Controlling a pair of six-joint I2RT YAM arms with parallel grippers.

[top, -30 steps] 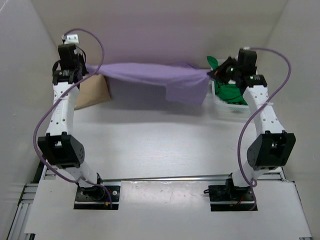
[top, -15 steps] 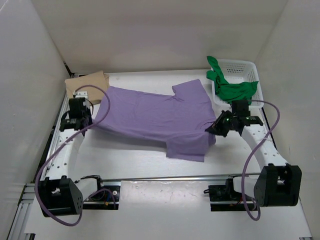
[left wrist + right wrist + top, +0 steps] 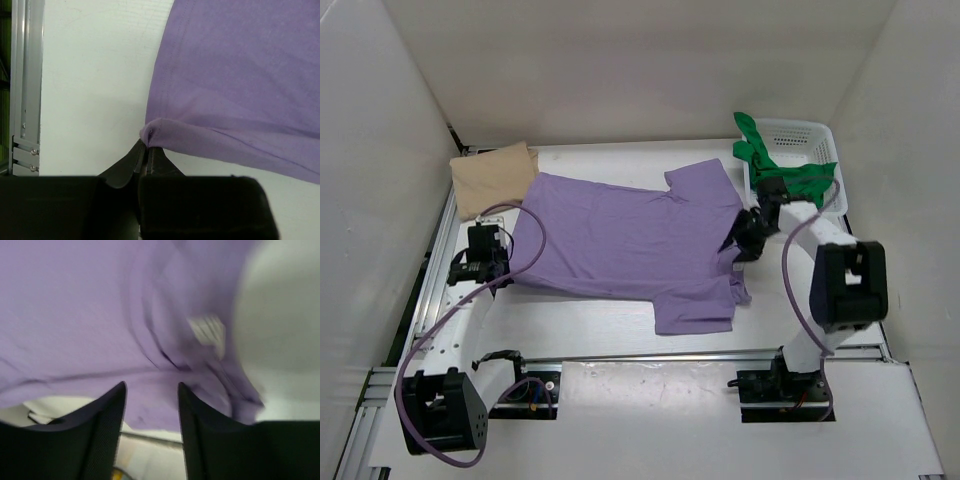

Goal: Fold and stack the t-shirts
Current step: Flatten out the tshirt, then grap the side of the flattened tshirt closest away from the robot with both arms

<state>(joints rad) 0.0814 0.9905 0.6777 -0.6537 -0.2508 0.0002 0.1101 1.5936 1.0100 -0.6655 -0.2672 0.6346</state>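
Observation:
The light purple t-shirt (image 3: 630, 245) lies spread flat across the table's middle, one sleeve toward the front. My left gripper (image 3: 498, 262) is shut on the shirt's left corner; in the left wrist view a small fold of purple cloth (image 3: 155, 131) sits pinched at the fingertips (image 3: 146, 150). My right gripper (image 3: 738, 240) hovers at the shirt's right edge, open, with purple cloth (image 3: 100, 315) below and beyond its fingers (image 3: 112, 405) and nothing between them. The tan t-shirt (image 3: 492, 176) lies folded at the back left. The green t-shirt (image 3: 788, 178) hangs over the basket.
A white mesh basket (image 3: 800, 135) stands at the back right against the wall. White walls close in the table on three sides. A metal rail (image 3: 640, 355) runs across the near edge, and another rail (image 3: 22, 85) runs down the left side.
The purple shirt went from hanging stretched between both raised grippers to lying flat on the table. My right gripper has opened and let go of it. The left still holds its corner.

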